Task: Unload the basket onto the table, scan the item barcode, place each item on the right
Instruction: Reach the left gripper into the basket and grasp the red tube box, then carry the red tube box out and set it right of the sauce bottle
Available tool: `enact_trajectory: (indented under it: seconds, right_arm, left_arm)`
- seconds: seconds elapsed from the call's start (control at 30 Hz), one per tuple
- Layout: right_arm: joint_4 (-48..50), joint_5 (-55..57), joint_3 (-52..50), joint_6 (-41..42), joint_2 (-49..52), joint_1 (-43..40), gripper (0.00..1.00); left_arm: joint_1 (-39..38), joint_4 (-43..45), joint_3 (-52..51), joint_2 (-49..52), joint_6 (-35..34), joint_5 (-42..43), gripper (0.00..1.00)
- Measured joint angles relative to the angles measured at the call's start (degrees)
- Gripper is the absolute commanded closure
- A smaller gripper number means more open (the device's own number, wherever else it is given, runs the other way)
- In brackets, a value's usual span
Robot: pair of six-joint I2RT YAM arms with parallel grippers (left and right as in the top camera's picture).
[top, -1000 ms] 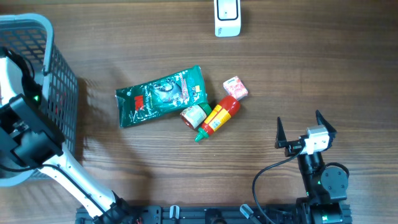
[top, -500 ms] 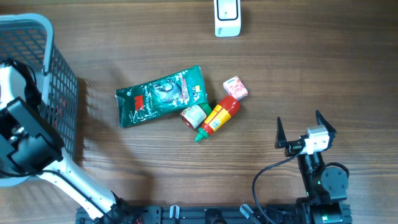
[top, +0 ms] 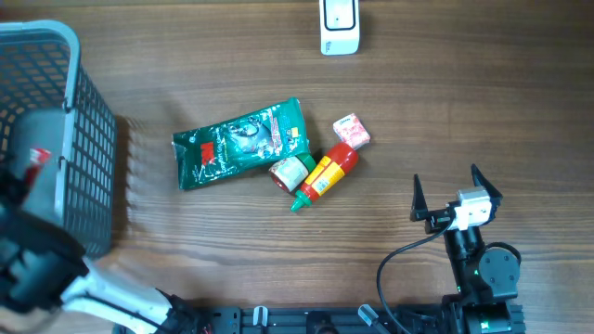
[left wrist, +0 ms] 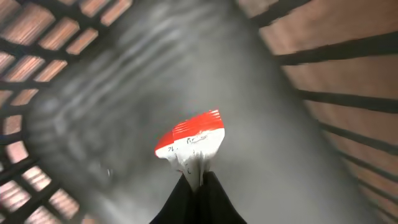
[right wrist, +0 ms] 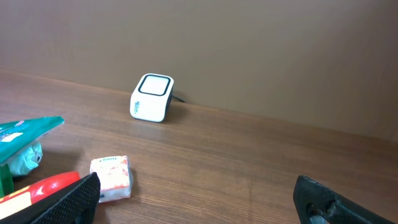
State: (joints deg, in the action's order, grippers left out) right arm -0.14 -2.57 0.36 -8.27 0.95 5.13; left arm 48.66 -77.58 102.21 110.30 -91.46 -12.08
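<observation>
In the left wrist view my left gripper (left wrist: 198, 182) is shut on the edge of a red and white packet (left wrist: 191, 140), with the grey basket's mesh (left wrist: 56, 56) blurred around it. Overhead, the left arm (top: 32, 269) is a blur by the basket (top: 88, 139), and a grey smear with a red patch (top: 35, 154) shows inside. The white barcode scanner (top: 340, 26) stands at the table's far edge and also shows in the right wrist view as the scanner (right wrist: 152, 98). My right gripper (top: 447, 181) stands open and empty at the front right, seen from the wrist as the same gripper (right wrist: 199, 199).
A green bag (top: 241, 142), a small jar (top: 290, 171), a red sauce bottle (top: 327, 174) and a small pink box (top: 352, 131) lie together mid-table. From the right wrist, the pink box (right wrist: 111, 178) is near the left finger.
My left gripper has shut on the red and white packet inside the basket. The left arm has moved fast toward the front edge and is now blurred. The right arm has not moved.
</observation>
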Motion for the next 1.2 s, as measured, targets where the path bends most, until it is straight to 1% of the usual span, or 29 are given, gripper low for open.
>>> enact_trajectory:
  seconds: [0.07, 0.2, 0.3, 0.4, 0.43, 0.47, 0.53, 0.67, 0.7, 0.77, 0.8, 0.9, 1.0, 1.03, 1.1, 1.2]
  right_arm:
    - [0.0, 0.0, 0.0, 0.0, 0.0, 0.0, 0.00]
    - [0.0, 0.0, 0.0, 0.0, 0.0, 0.0, 0.00]
    - [0.0, 0.0, 0.0, 0.0, 0.0, 0.0, 0.00]
    - [0.0, 0.0, 0.0, 0.0, 0.0, 0.0, 0.00]
    - [0.0, 0.0, 0.0, 0.0, 0.0, 0.0, 0.00]
    - [0.0, 0.0, 0.0, 0.0, 0.0, 0.0, 0.00]
    - [0.0, 0.0, 0.0, 0.0, 0.0, 0.0, 0.00]
    - [0.0, 0.0, 0.0, 0.0, 0.0, 0.0, 0.00]
    - [0.0, 0.0, 0.0, 0.0, 0.0, 0.0, 0.00]
    - [0.0, 0.0, 0.0, 0.0, 0.0, 0.0, 0.00]
    - [0.0, 0.0, 0.0, 0.0, 0.0, 0.0, 0.00]
    - [0.0, 0.0, 0.0, 0.0, 0.0, 0.0, 0.00]
    - [0.0, 0.0, 0.0, 0.0, 0.0, 0.0, 0.00]
    - [0.0, 0.0, 0.0, 0.0, 0.0, 0.0, 0.00]
    - [0.0, 0.0, 0.0, 0.0, 0.0, 0.0, 0.00]
    - [0.0, 0.0, 0.0, 0.0, 0.0, 0.0, 0.00]
  left_arm:
    - [0.0, 0.0, 0.7, -8.3, 2.6, 0.2, 0.96]
    - [-1.8, -0.3, 1.0, -18.9, 5.8, 1.9, 0.96]
    - [-5.7, -1.4, 1.0, -26.9, 7.0, 3.2, 0.96]
    - [-11.4, -3.2, 1.0, -33.0, 7.7, 3.6, 0.96]
    - [-15.4, -4.0, 1.0, -35.1, 9.0, 3.6, 0.96]
    - [-17.6, -4.3, 1.0, -36.3, 9.7, 3.8, 0.96]
    - [-27.2, -6.9, 1.1, -37.9, 12.4, 3.6, 0.96]
    - [-44.4, -9.5, -0.4, -36.4, 15.2, 2.7, 0.96]
    - [-49.4, -9.4, -1.7, -35.6, 15.7, 2.0, 0.96]
    - [-56.3, -8.0, -4.0, -33.9, 16.1, 1.1, 0.96]
    - [-61.6, -5.8, -6.0, -32.3, 16.4, 0.5, 0.96]
    - [-71.5, 0.9, -9.1, -28.1, 18.0, -0.9, 0.96]
    - [-81.2, 9.1, -10.1, -20.9, 24.1, -1.4, 0.96]
    - [-82.4, 10.6, -10.1, -19.7, 25.4, -1.6, 0.96]
    - [-86.2, 17.4, -10.1, -15.4, 29.2, -2.1, 0.96]
    - [-91.6, 26.1, -10.1, -6.5, 33.6, -1.9, 0.96]
